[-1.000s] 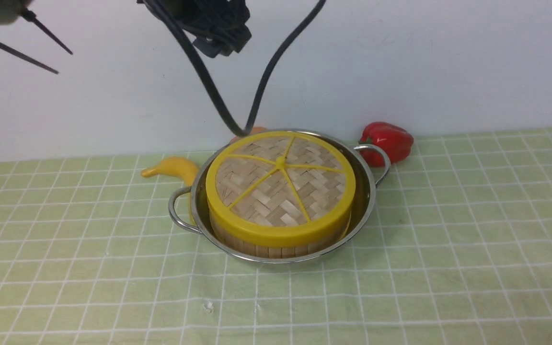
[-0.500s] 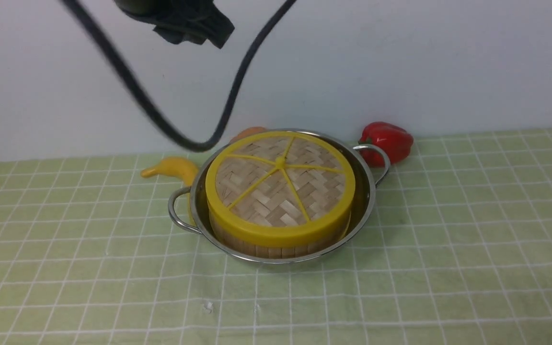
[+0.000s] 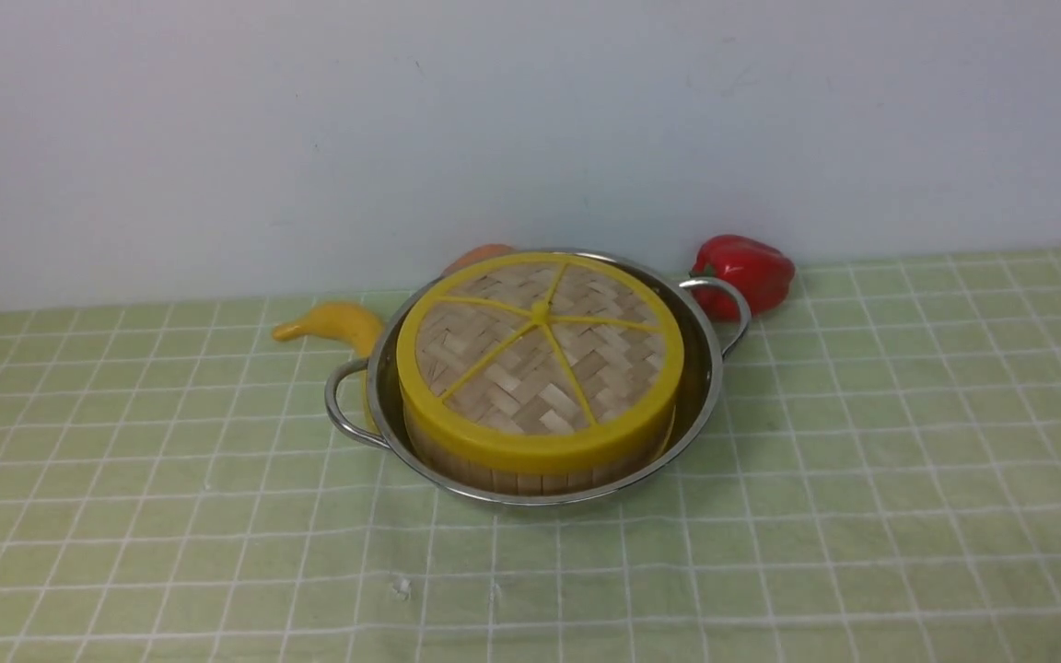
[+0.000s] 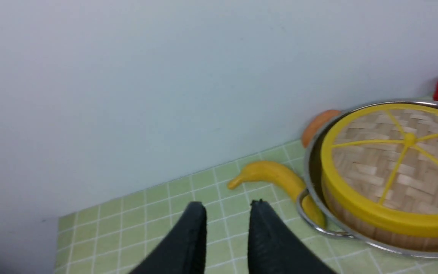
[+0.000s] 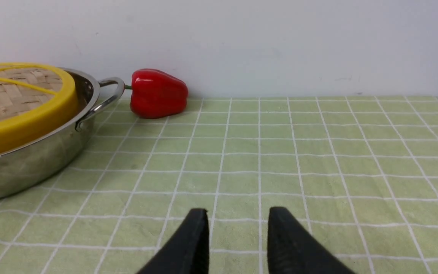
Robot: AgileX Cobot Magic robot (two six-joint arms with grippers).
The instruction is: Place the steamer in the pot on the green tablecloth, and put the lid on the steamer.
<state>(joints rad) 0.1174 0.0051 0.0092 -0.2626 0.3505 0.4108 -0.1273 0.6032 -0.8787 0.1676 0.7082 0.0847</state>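
The steel pot (image 3: pixel 707 368) stands on the green tablecloth (image 3: pixel 862 516) at mid-back. The steamer sits inside it; only its slatted wall (image 3: pixel 530 480) shows. The woven lid (image 3: pixel 540 354) with yellow rim and spokes lies flat on the steamer, hiding its contents. Neither gripper shows in the front view. In the left wrist view my left gripper (image 4: pixel 227 207) is open and empty above the cloth, apart from the pot (image 4: pixel 312 167) and lid (image 4: pixel 394 163). In the right wrist view my right gripper (image 5: pixel 238 212) is open and empty, low over the cloth, away from the pot (image 5: pixel 32 163).
A yellow banana (image 3: pixel 332 322) lies against the pot's left handle. A red bell pepper (image 3: pixel 747 270) lies by the right handle at the wall. An orange thing (image 3: pixel 480 256) peeks out behind the pot. A white wall closes off the back.
The dark arm and its cable, above the pot a second ago, have moved left and up out of the front view. Pot, steamer and lid have not moved.
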